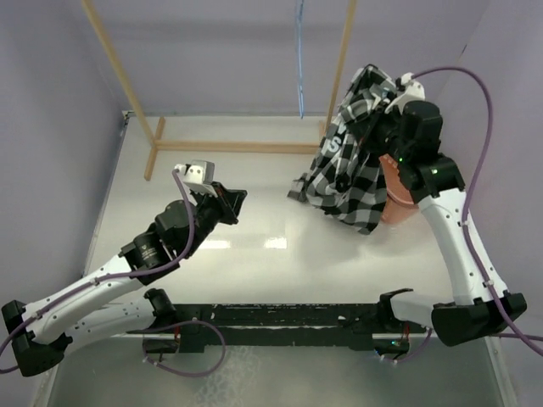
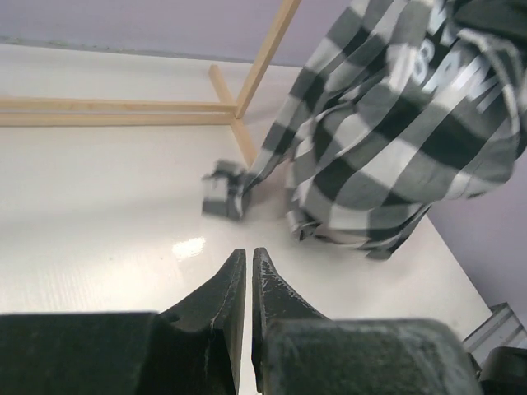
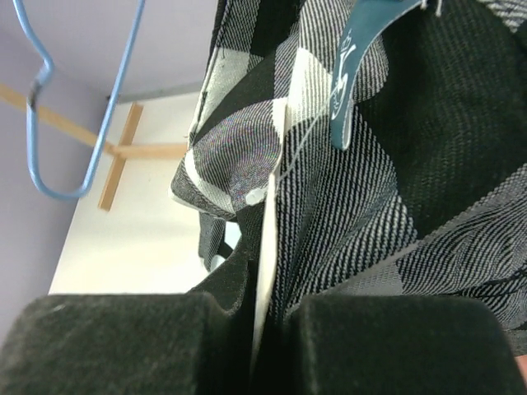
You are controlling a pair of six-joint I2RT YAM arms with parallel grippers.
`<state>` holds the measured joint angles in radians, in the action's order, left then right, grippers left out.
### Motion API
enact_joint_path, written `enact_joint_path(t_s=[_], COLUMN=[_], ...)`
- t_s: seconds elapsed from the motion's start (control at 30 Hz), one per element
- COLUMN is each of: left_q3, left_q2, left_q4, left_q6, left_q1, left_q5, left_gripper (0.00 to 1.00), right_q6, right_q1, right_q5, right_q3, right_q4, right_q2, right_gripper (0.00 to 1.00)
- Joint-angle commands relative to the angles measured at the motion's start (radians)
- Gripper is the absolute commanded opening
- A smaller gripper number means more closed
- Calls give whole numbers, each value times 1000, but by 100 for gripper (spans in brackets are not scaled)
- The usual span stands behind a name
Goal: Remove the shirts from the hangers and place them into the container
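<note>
The black-and-white checked cloth shirt is displaying large white lettering, partly folded; only an "S" is reading clearly. Its teal label is showing illegible white script.

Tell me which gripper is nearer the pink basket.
Right. The right gripper, shut on the shirt, hangs close by the basket, just beyond it. The left gripper is empty over the middle of the table, well to the basket's left.

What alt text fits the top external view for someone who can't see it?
The right pincer is shut on a black-and-white checked shirt, holding it up at the table's right side, where it partly covers a salmon-pink basket. The light-blue hanger hangs bare between the wooden rack's posts; the left pincer hovers empty mid-table.
</note>
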<state>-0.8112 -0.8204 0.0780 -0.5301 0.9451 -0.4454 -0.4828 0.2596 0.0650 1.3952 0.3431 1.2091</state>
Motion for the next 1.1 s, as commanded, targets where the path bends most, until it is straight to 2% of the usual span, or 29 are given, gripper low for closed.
enact_joint_path(t_s=[0.0,0.23,0.53,0.6,0.7,0.8,0.93,1.07], left_q3=[-35,-23,-31,-28,-34,-46,-40,-36], left_q2=[28,64,81,84,86,89,96,88], left_q4=[86,112,139,142,154,175,170,176], left_q6=[52,48,61,63,73,81,88,86], left_q1=[4,4,4,4,4,4,4,4], left_q5=[-17,-20,-19,-21,-22,-21,-16,-5], left_gripper=[10,10,11,11,11,11,11,11], right_q6=[51,27,127,149,210,313,351,343], right_q1=[-67,-122,-153,-159,-163,-165,-189,-202], right_q5=[-26,-88,-257,-288,-379,-539,-568,-575], right_q3=[224,544,1109,1184,1155,1030,924,730], right_q4=[120,157,308,307,248,166,179,93], right_q2=[39,135,398,418,385,342,330,236], right_gripper=[0,0,0,0,0,0,0,0])
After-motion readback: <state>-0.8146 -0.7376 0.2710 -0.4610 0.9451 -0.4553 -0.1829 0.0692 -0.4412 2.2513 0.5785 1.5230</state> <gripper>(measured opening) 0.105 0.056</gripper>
